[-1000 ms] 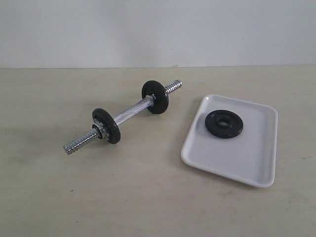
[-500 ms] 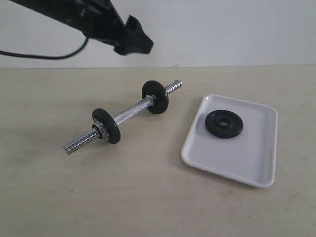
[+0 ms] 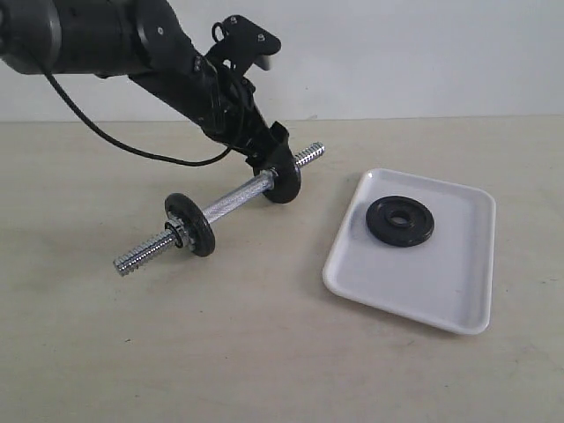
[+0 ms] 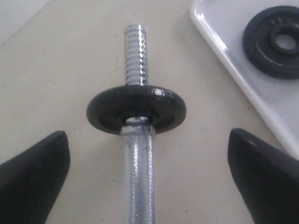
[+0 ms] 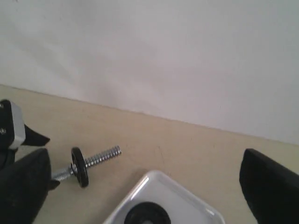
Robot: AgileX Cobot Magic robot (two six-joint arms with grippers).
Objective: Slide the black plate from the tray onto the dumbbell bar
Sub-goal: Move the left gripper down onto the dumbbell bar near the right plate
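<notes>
The black plate (image 3: 400, 220) lies flat in the white tray (image 3: 441, 286), also seen in the left wrist view (image 4: 275, 41) and at the edge of the right wrist view (image 5: 146, 214). The chrome dumbbell bar (image 3: 233, 198) lies on the table left of the tray, with one black disc (image 3: 189, 225) near its front end and another (image 3: 280, 174) near its far end. My left gripper (image 3: 269, 152) hangs open well above the bar, one finger on each side, near the far disc's end. My right gripper (image 5: 145, 179) is open and high, out of the exterior view.
A pale wall (image 3: 397, 53) rises behind the beige table (image 3: 220, 352). The left arm's black cable (image 3: 115, 145) trails over the table at the back left. The tray (image 5: 163, 189) shows below the right gripper, the bar's threaded end (image 5: 100, 156) beside it.
The left arm has come into view from the upper left and come down toward the bar's far disc, still well above it. Bar, tray and black plate have not moved.
</notes>
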